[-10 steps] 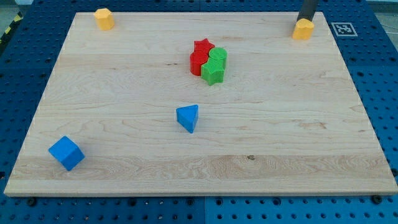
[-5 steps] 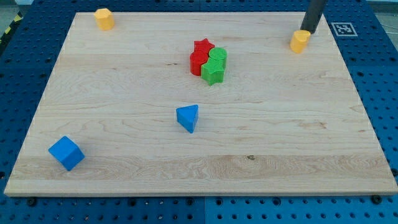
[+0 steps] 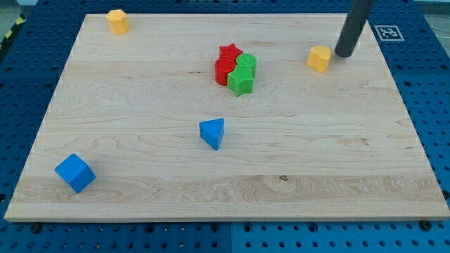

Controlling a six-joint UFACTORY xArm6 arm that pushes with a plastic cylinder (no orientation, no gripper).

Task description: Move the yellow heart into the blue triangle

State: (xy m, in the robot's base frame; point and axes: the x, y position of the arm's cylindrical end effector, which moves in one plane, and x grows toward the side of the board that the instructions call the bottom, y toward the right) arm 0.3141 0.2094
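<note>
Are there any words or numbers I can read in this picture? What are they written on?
No words, letters or numbers can be read anywhere.
The only sign is a black-and-white square marker on the blue pegboard, just past the wooden board's top right corner; it is a pattern, not text.
The blocks, such as the yellow heart and the blue triangle, carry no writing.

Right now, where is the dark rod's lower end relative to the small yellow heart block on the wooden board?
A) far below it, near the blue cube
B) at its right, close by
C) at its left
B: my tip stands just to the view's right of the yellow heart.
</note>
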